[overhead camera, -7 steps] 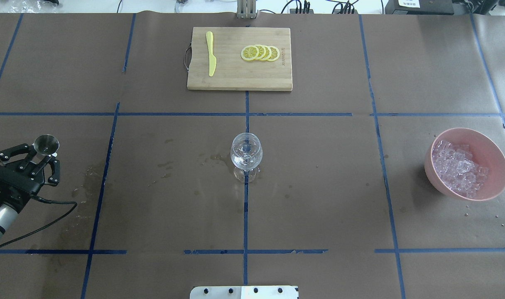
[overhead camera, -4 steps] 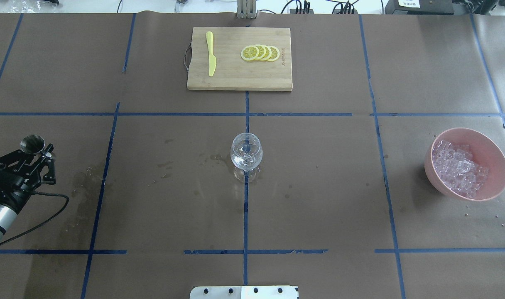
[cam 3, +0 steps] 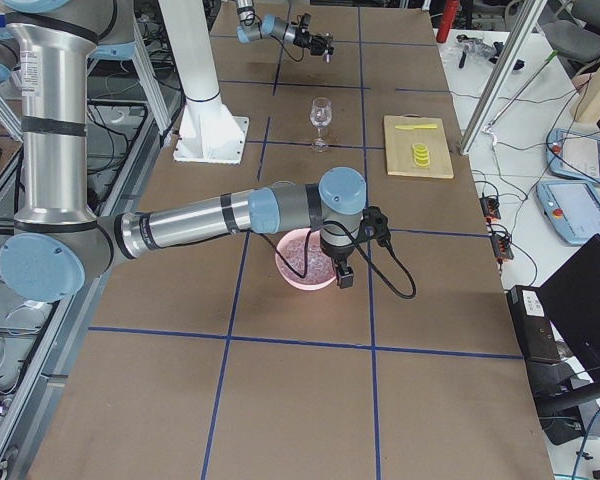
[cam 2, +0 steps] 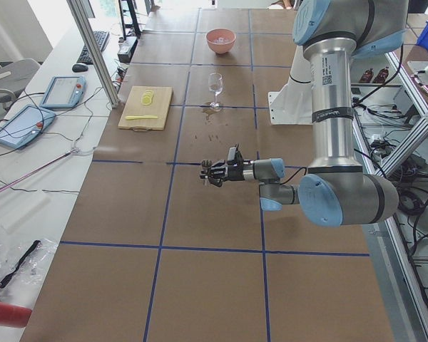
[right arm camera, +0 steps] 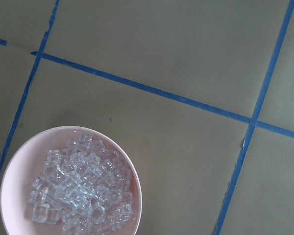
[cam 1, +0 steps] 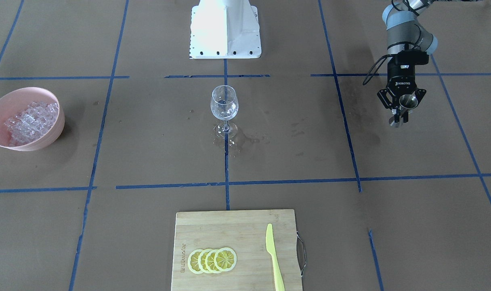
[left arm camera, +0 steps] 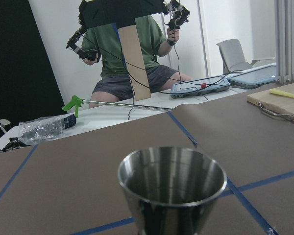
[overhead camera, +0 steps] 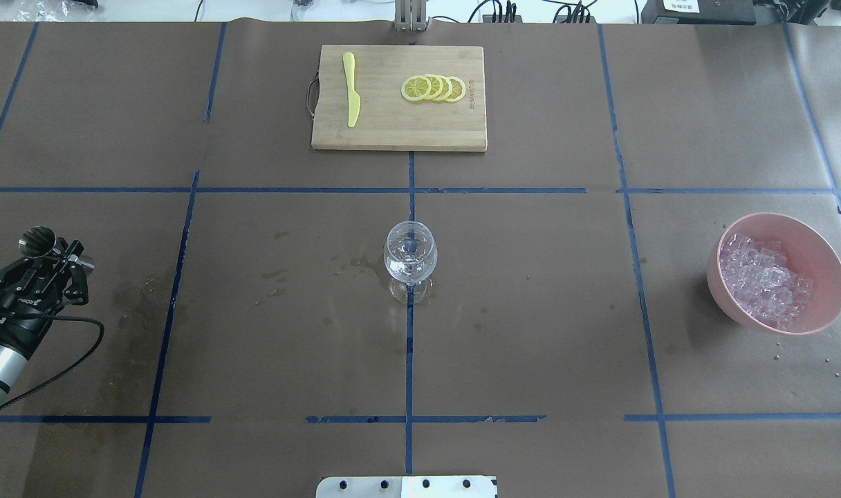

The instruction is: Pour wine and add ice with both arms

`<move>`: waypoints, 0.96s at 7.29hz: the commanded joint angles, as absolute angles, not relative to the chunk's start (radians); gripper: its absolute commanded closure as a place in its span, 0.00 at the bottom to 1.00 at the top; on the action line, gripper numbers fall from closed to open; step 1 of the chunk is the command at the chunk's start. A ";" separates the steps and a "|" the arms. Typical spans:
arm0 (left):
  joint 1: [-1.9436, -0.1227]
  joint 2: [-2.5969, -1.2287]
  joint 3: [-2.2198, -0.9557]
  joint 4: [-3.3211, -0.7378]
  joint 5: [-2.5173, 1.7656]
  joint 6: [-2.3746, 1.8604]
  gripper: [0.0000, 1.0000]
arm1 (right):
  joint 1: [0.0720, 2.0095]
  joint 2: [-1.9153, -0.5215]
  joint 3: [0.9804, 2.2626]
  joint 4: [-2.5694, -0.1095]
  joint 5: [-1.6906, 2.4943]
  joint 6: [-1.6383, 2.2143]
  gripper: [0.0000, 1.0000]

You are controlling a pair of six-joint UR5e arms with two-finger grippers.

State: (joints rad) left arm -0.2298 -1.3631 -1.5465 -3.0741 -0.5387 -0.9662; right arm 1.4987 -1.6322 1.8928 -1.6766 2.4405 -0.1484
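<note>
Ice cubes, too many to count, heap in one pink bowl at right. The left gripper clamps one steel cup. The right gripper is open and empty above the bowl.

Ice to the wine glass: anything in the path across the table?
Nothing visible. Between the ice in the pink bowl and the wine glass lies only the taped table cover. The cutting board sits well off that line.

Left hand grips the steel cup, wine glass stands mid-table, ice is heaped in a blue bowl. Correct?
Not quite: the bowl holding the ice is pink, not blue, as the overhead exterior view shows. The left hand does grip the steel cup, and the wine glass stands mid-table.
</note>
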 commanded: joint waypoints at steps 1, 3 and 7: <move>-0.189 -1.365 -1.549 -3.095 -0.546 -1.014 1.00 | 1.499 -1.632 1.893 -1.677 2.441 -0.147 0.00; -0.140 -1.370 -1.543 -3.094 -0.543 -1.020 1.00 | 1.499 -1.634 1.893 -1.677 2.441 -0.147 0.00; -0.118 -1.388 -1.540 -3.085 -0.535 -1.035 1.00 | 1.499 -1.634 1.896 -1.677 2.441 -0.144 0.00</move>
